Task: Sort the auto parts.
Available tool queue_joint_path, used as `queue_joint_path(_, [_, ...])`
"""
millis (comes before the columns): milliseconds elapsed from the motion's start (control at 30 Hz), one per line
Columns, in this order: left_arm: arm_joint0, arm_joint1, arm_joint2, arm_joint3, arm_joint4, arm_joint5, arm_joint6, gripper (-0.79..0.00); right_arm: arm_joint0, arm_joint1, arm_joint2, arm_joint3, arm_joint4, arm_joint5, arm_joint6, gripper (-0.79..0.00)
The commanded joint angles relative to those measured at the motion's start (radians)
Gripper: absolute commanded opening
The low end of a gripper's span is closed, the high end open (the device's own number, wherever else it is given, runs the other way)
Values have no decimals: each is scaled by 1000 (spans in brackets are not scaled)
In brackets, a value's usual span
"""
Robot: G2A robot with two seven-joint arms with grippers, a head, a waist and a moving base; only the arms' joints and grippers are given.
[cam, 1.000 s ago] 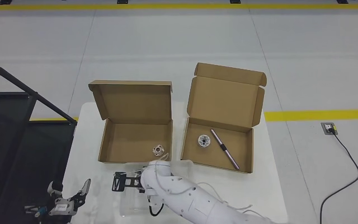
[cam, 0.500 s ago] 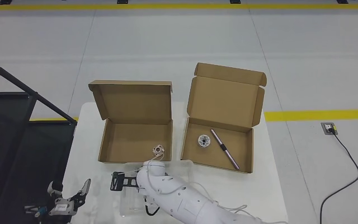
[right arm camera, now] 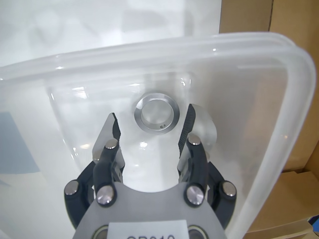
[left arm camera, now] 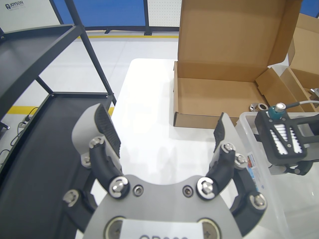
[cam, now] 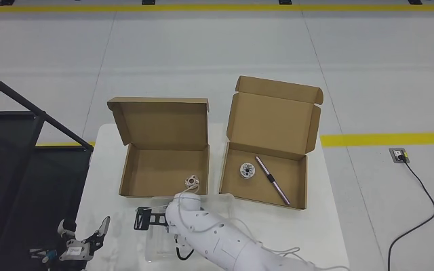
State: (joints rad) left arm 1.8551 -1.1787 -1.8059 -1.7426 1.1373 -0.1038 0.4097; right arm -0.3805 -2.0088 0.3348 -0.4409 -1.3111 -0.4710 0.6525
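Right pincer, left pincer released — shiny metal ring in clear plastic tub.

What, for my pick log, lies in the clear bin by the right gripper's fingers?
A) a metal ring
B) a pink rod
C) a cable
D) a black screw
A: the right wrist view shows a metal ring lying flat on the floor of the bin, just beyond the open fingers of the right gripper.

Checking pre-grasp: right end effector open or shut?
Open: right end effector fingers stand apart, metal ring untouched just ahead in the clear bin.
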Motion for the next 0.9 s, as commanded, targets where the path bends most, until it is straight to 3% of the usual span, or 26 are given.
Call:
queue_joint_path(0, [0, 0, 0, 0, 0, 0, 0, 0, 2, -1, -4, 4, 6, 2, -4, -271])
queue_joint_path(267, [0, 0, 0, 0, 0, 0, 0, 0, 5, -4, -27, 12, 36, 19, -7, -240])
queue_joint_path(867, [0, 0, 0, 0, 0, 0, 0, 0, 21, -9, -78, 49, 125, 44, -25, -265])
